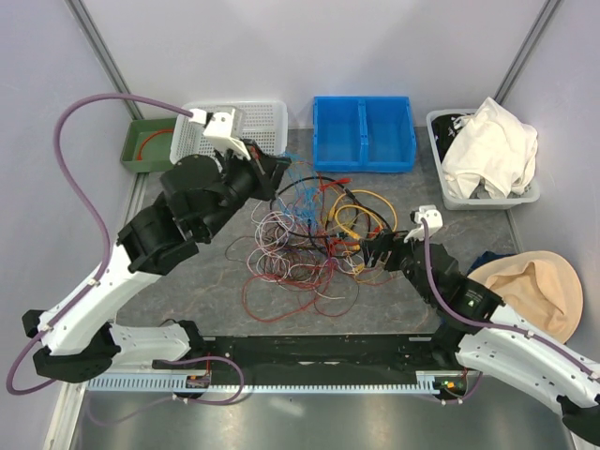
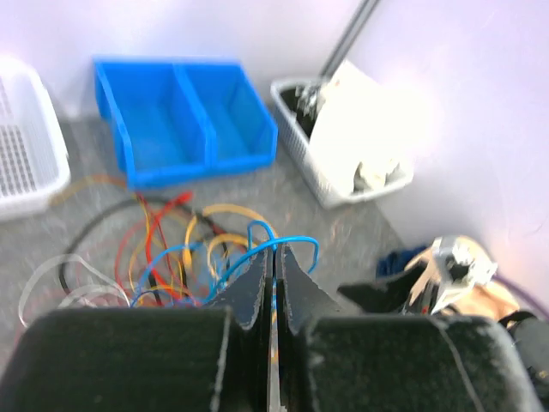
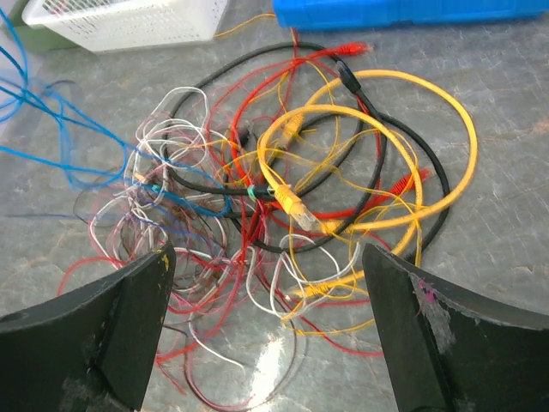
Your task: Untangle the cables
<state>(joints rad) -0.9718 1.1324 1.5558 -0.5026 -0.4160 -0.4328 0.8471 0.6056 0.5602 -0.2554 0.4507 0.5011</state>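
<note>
The cables (image 1: 314,234) lie in a jumble at the table's middle: red, white, yellow, black and blue wires, some coiled. My left gripper (image 1: 284,174) is over the jumble's far left edge, lifted, and is shut on a thin blue wire (image 2: 296,242) that arches over its fingertips (image 2: 257,275). My right gripper (image 1: 372,251) is at the jumble's right edge, open and empty. In the right wrist view its fingers (image 3: 111,318) stand wide apart above red, white and thin yellow strands (image 3: 292,283), with a thick yellow cable (image 3: 429,103) and a black cable (image 3: 377,172) beyond.
Along the back stand a green tray (image 1: 145,145), a white basket (image 1: 253,117), a blue two-part bin (image 1: 364,131) and a grey basket of white cloth (image 1: 483,155). A tan hat (image 1: 530,286) lies at the right. A cable duct (image 1: 309,380) runs along the near edge.
</note>
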